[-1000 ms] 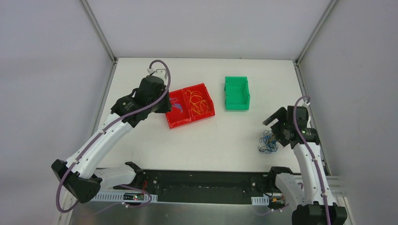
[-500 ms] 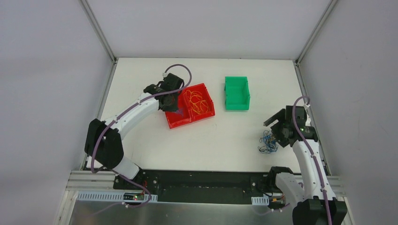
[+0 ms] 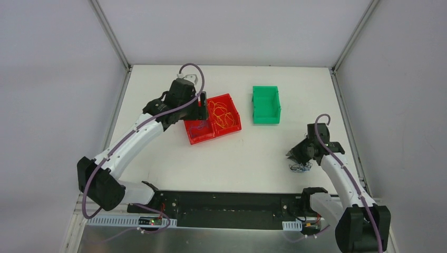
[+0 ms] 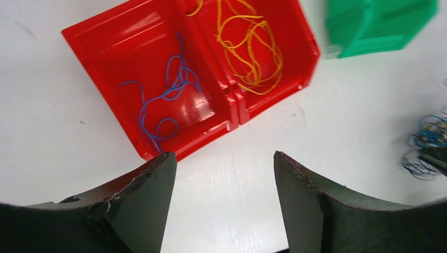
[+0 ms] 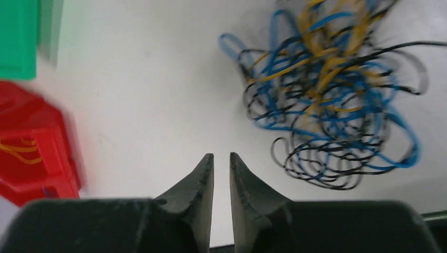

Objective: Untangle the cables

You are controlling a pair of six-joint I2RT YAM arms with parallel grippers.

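Note:
The cables form a loose tangle [image 5: 327, 100] of blue, orange-yellow and black wires on the white table, small at the right in the top view [image 3: 300, 167]. My right gripper [image 5: 221, 155] sits low just left of that tangle [image 3: 295, 155]; its jaws are nearly together with nothing between them. A red two-part bin [image 4: 116, 52] holds a blue strand [image 4: 168, 100] in its left part and orange-yellow strands [image 4: 253, 52] in its right part. My left gripper [image 4: 224, 158] hangs open and empty over the bin's left end [image 3: 196, 108].
A green bin [image 3: 265, 104] stands behind the middle of the table, right of the red bin [image 3: 200, 140]. Grey walls with metal posts close in the table on three sides. The arm bases and a black rail line the near edge.
My left gripper has opened over the red bin and its arm has swung about. My right gripper has dropped down to the tangle's left edge and closed.

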